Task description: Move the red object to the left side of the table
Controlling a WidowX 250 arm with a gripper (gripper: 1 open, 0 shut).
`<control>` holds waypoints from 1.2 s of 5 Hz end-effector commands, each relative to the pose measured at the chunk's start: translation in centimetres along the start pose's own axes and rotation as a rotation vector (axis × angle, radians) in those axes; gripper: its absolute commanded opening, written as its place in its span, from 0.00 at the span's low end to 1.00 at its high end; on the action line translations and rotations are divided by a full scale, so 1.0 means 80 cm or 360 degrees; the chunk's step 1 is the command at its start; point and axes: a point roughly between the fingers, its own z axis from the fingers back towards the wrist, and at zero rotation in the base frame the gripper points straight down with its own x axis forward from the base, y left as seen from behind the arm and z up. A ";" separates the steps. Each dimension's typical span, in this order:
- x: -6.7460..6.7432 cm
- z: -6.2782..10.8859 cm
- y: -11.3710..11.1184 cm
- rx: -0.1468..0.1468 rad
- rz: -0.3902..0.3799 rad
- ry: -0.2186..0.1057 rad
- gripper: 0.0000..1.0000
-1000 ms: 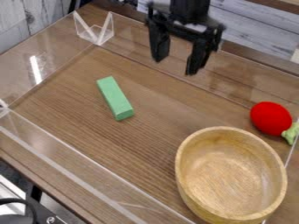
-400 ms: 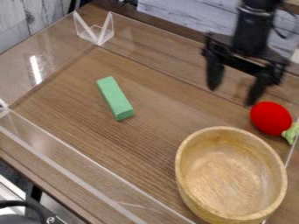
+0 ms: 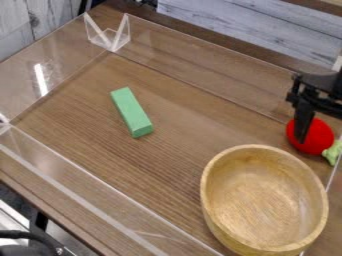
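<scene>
Your black two-fingered pincer (image 3: 314,105) is hanging at the right edge of the frame with its fingers spread wide, gripping nothing as far as you can see. Its fingertips are reaching over the small, round, bright red object (image 3: 309,137), which is lying at the right side of the frame; whether they are touching it, you cannot tell. The object's pale green end (image 3: 334,152) is pointing toward the frame's right edge. Just below and to the left, the round, light wooden bowl (image 3: 263,200) is sitting at the lower right. The green rectangular block (image 3: 131,112) is lying left of centre on the brown wood-grain desk (image 3: 174,165).

You are seemingly still at the approach: the reach is nearly made, while the grasp, the lift, the carry to the left and the release are all remaining.

Compared with the earlier frames, your pincer is now standing farther right, having left the top centre; the red object, bowl and block are keeping their places.
</scene>
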 end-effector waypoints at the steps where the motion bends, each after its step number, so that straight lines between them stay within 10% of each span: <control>1: 0.008 0.013 -0.004 -0.0068 0.0047 -0.0080 1.00; 4: 0.038 -0.019 -0.002 -0.0166 0.0183 -0.0111 1.00; 6: 0.061 -0.046 -0.002 -0.0232 0.0519 -0.0166 1.00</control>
